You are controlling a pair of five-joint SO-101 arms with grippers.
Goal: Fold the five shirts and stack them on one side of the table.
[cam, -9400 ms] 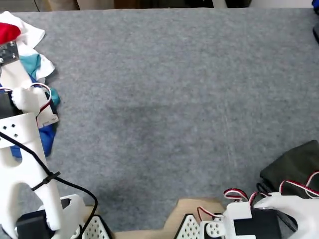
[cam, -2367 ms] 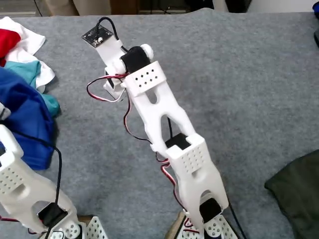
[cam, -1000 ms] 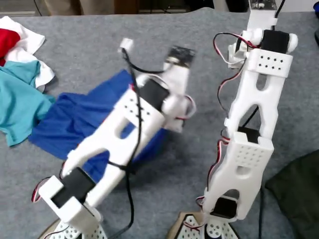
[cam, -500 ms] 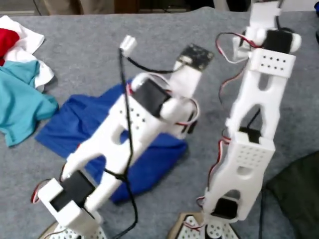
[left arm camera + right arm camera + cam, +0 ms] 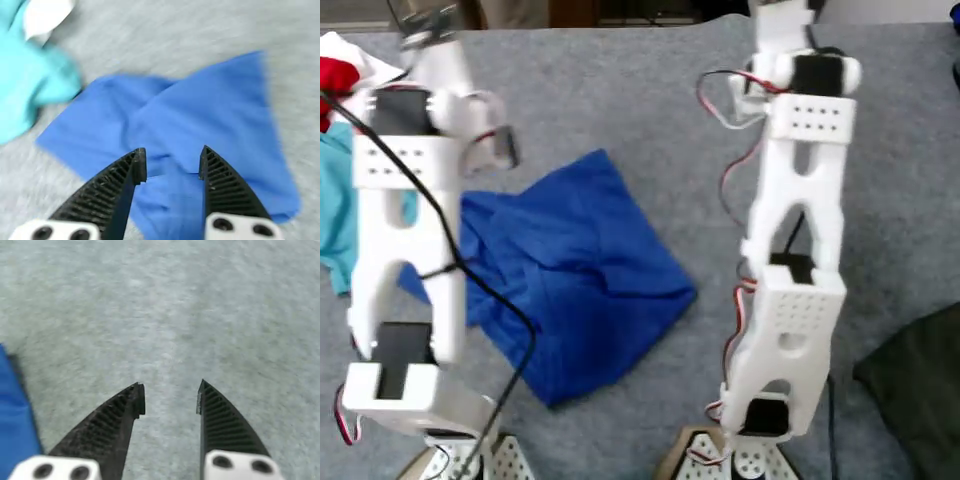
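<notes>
Though crumpled, blue shirt beneath the spread left fingers.

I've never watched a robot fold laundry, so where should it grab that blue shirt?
Probably the blue shirt by its pointed far corner, coming down from above: that corner lies flat and free on the grey table, away from the bunched folds near the teal shirt.

The left arm and right arm are white plastic with black motors, hole grids and red, white and black cables. The left gripper and right gripper have black ribbed fingers.
</notes>
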